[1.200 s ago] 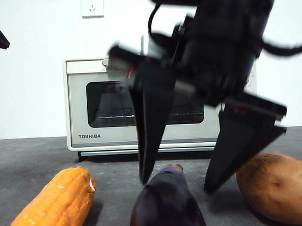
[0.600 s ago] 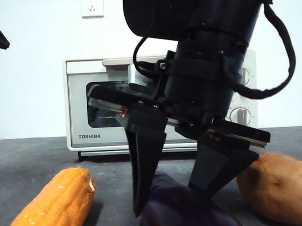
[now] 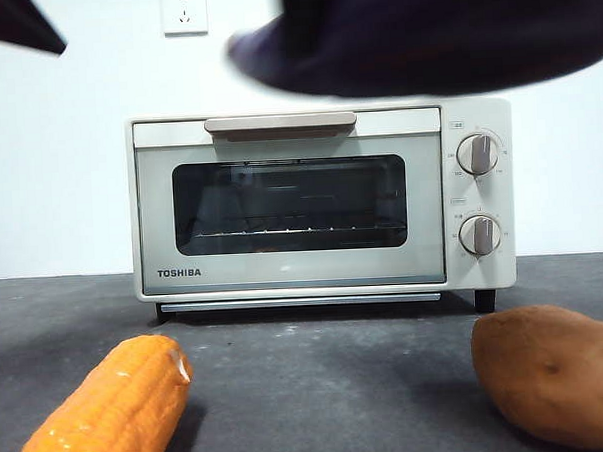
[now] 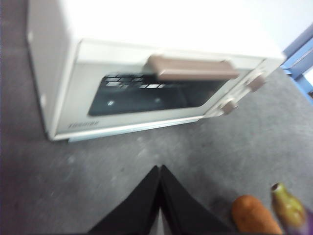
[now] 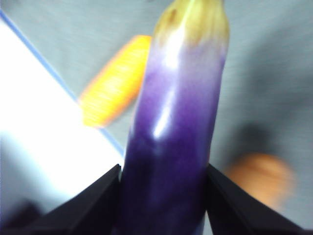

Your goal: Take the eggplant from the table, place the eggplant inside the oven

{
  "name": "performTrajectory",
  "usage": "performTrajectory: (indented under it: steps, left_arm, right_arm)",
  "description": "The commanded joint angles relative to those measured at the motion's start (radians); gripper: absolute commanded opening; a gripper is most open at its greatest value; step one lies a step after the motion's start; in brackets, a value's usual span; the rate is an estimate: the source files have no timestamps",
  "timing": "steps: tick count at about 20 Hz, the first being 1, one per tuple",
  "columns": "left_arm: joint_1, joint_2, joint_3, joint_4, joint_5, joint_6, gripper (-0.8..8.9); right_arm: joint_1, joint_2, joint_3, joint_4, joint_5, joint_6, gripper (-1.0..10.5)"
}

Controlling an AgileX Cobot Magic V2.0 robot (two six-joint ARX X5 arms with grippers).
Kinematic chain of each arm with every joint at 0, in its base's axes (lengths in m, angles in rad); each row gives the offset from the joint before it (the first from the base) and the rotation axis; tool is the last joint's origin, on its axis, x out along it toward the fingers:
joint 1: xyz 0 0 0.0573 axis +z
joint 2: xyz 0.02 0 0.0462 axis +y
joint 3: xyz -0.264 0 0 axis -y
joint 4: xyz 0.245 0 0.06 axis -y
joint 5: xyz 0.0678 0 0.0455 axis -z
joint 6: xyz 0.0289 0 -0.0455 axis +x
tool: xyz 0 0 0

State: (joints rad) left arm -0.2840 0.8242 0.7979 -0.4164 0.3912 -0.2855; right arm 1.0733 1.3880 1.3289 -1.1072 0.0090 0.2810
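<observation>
Right gripper (image 5: 164, 196) grasps the eggplant (image 5: 173, 147) above the table in front of the closed oven (image 3: 290, 201); left gripper (image 4: 159, 176) clenched, holding nothing

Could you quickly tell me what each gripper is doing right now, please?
Left gripper: shut, holding nothing, above the table in front of the oven.
Right gripper: shut on the eggplant, lifted off the table.

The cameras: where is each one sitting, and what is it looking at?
Front view: low at table height, facing the closed oven; corn and sweet potato stand near.
Left wrist view: on the left arm, looking down at the oven; left pincer shut, holding nothing.
Right wrist view: on the right arm, right pincer clamping the eggplant, lifted off the table.
Shared: all show the eggplant.
</observation>
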Motion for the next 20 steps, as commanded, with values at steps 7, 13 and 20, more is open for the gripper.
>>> performTrajectory:
  steps: [7, 13, 20]
  left_arm:
    - [-0.126, 0.296, 0.245, 0.003, -0.005, 0.071, 0.06]
    - [-0.220, 0.627, 0.562, -0.159, -0.098, 0.199, 0.06]
    - [-0.287, 0.871, 0.781, -0.243, -0.298, 0.296, 0.06]
  right_arm:
    - [0.013, -0.258, 0.021, -0.195, 0.414, -0.132, 1.5]
    - [0.013, -0.436, 0.019, -0.294, 0.412, -0.070, 1.5]
    - [0.013, -0.620, 0.019, -0.301, 0.411, -0.017, 1.5]
